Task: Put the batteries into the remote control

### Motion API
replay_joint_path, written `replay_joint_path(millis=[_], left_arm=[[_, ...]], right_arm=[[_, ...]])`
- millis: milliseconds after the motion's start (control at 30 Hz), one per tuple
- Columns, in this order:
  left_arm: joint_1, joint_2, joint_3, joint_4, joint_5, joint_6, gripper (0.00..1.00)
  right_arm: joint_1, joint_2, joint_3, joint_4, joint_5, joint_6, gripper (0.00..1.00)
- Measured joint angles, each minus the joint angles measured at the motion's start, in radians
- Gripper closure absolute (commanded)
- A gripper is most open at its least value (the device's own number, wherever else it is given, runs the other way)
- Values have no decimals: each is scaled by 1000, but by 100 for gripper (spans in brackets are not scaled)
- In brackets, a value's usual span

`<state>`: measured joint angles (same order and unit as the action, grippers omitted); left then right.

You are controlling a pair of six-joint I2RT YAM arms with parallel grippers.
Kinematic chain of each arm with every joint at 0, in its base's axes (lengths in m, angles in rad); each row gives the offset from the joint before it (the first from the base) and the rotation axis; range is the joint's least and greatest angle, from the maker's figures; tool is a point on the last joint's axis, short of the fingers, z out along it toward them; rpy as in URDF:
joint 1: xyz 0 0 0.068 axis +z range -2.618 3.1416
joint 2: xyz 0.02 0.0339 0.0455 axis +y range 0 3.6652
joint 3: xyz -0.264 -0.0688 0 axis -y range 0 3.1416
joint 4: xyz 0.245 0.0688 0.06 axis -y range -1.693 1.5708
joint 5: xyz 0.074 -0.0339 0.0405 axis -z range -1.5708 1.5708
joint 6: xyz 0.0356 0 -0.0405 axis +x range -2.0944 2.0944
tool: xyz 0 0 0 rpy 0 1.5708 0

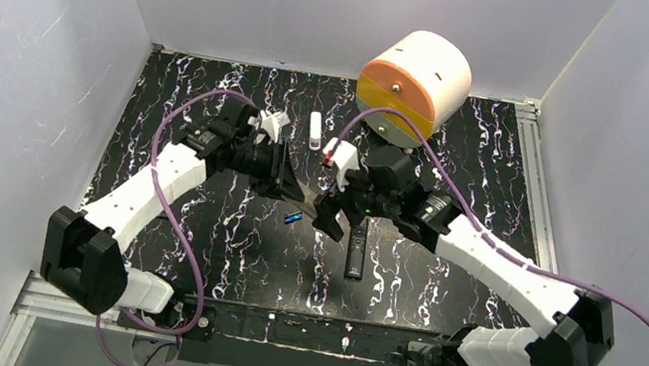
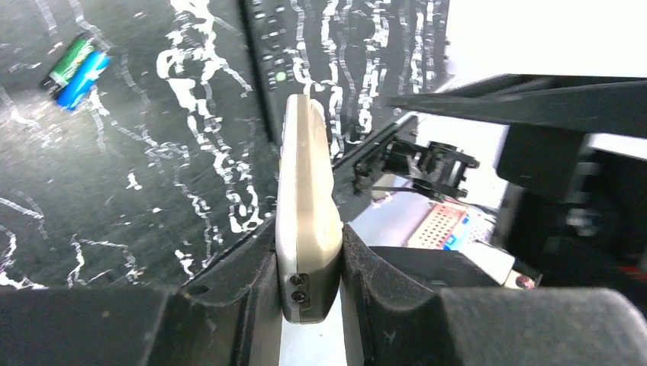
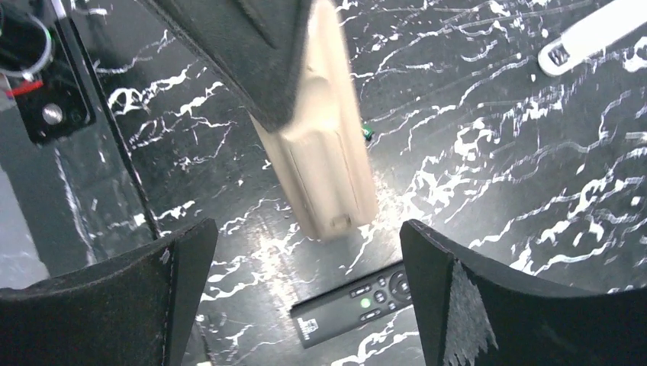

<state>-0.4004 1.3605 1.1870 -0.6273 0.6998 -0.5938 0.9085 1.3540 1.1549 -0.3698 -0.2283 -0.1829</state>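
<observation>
Overhead, the arms all but hide the remote control (image 2: pixel 308 191), yet the left wrist view shows it edge-on, one end clamped in the left gripper (image 2: pixel 309 259), its long axis running away toward the black remote (image 2: pixel 278 53). The right wrist view adds its tan back, free end slanting down toward the table (image 3: pixel 534 152), with the right gripper (image 3: pixel 305 252) spread wide, holding nothing. The batteries (image 2: pixel 76 65) lie side by side on the table, apart from it.

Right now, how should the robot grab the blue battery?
Probably by its two ends, coming straight down from above. The blue battery lies flat on the table, and the green battery sits tight along one long side, so a finger likely wouldn't fit there.
</observation>
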Motion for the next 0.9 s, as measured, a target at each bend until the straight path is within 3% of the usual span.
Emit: replay_joint_path(millis=[233,500,600,800,900], left_arm=[[0,-128,-332,270,-123,-100,100],[-1,-145,-496,456,-161,-175,100],[-1,-146,-566,527,-163,-206,100],[-1,-146,-660,629,-153,-256,100],[-1,-145,-669,650,-154,-256,100]], right_arm=[[-16,-198,-195,153,107,407,4],[-36,-222,-406,277,261,874,6],[-37,-237,-488,301,315,965,8],[-38,-189,-496,361,328,1048,9],[-38,-125,-499,418,287,1085,21]])
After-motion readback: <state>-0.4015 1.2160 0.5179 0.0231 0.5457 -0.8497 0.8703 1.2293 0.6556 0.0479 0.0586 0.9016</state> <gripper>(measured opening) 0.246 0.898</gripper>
